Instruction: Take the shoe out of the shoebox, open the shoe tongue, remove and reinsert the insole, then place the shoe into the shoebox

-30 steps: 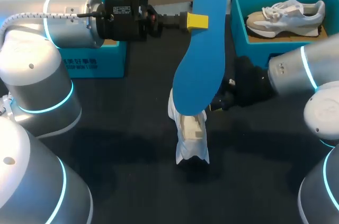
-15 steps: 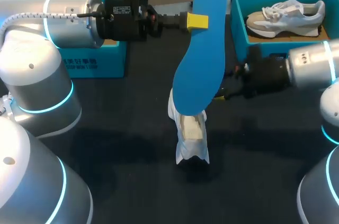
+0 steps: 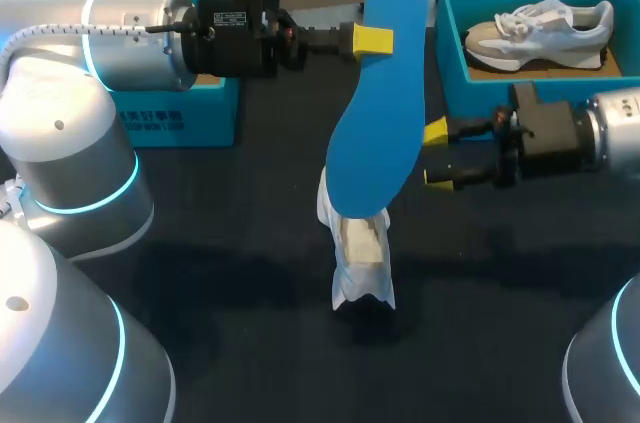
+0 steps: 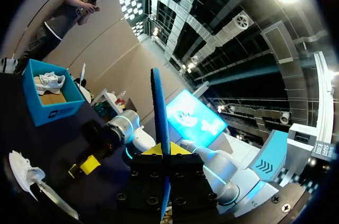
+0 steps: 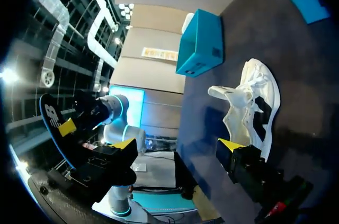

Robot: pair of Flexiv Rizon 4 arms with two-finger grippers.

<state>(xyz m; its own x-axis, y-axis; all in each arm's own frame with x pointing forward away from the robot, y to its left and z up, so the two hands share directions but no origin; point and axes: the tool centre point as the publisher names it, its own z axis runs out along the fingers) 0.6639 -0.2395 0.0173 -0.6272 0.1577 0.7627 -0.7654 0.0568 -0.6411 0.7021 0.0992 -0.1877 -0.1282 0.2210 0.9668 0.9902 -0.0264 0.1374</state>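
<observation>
My left gripper (image 3: 374, 40) is shut on a blue insole (image 3: 378, 118) and holds it upright above the table's middle. In the left wrist view the insole (image 4: 159, 107) shows edge-on between that gripper's (image 4: 161, 152) fingers. Under the insole's lower end a white shoe (image 3: 360, 258) lies on the dark table, partly hidden by it. My right gripper (image 3: 437, 155) is open just to the right of the insole, nothing between its yellow tips. The right wrist view has the shoe (image 5: 254, 102) ahead of the open gripper (image 5: 177, 147), apart from it.
A blue shoebox (image 3: 452, 53) at the back right holds a second shoe (image 3: 545, 28). Another blue box (image 3: 180, 118) stands at the back left, behind my left arm. The right wrist view also shows this box (image 5: 200, 44) beyond the shoe.
My right arm has drawn back to the right, away from the shoe, and both its yellow tips now show. The left arm and insole have not moved.
</observation>
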